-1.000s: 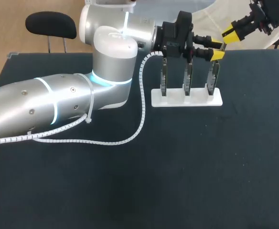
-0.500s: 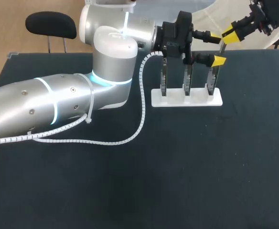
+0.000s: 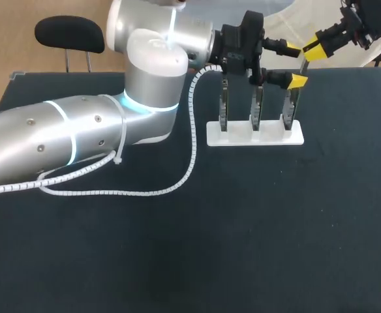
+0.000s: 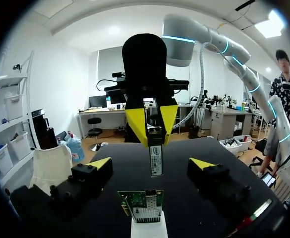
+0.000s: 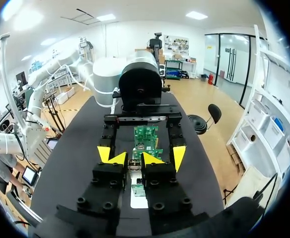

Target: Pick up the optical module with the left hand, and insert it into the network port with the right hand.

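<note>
- Spread wide over the last second: left gripper (image 3: 296,64), tips close together back then, now well apart on either side of the optical module (image 4: 156,159) and holding nothing; elbow also shifted slightly toward the far side.
- Clamped on the module's upper end: right gripper (image 5: 134,159), fingers nearly together, with the module hanging upright just above the right board (image 3: 289,107), far right on the table (image 3: 243,248).
- Likely risk: jamming beside the network port (image 4: 146,213) if lowered off-line or tilted. Held at one end only, so liable to pivot in the grip.
- Could also clip the flanking left tips, or tip the white stand (image 3: 256,135) under a hard push.
- Counted: one module, two grippers, one stand, three upright boards: left board (image 3: 222,107), middle board (image 3: 256,107), right board.
</note>
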